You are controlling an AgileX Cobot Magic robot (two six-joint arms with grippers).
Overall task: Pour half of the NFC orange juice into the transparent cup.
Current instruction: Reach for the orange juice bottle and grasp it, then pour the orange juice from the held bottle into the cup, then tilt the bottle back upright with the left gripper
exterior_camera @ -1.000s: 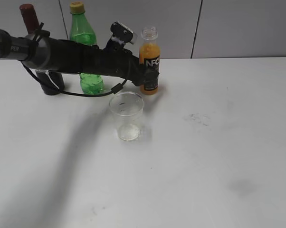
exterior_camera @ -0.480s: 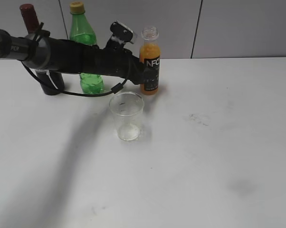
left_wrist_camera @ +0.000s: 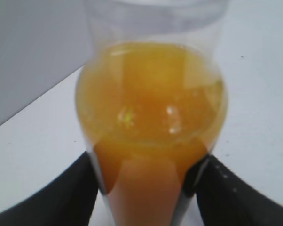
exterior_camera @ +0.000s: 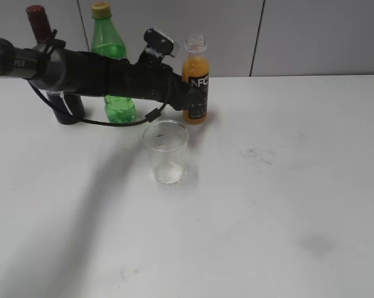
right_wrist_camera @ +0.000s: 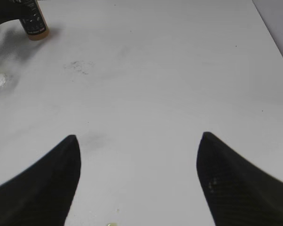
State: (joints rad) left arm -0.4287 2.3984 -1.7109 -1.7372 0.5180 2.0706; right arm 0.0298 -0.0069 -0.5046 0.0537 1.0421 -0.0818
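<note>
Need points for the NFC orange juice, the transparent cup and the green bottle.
NFC orange juice [exterior_camera: 197,84]: exterior view, on the black label with the white lettering.
transparent cup [exterior_camera: 166,155]: exterior view, on the clear side wall below the rim.
green bottle [exterior_camera: 107,42]: exterior view, on the upper body under the yellow cap.

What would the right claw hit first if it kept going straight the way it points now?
Probably just the white table. The right claw is open, with bare tabletop between and ahead of its fingers. The NFC orange juice bottle sits far off to the upper left, out of that line, though depth is hard to judge.
</note>
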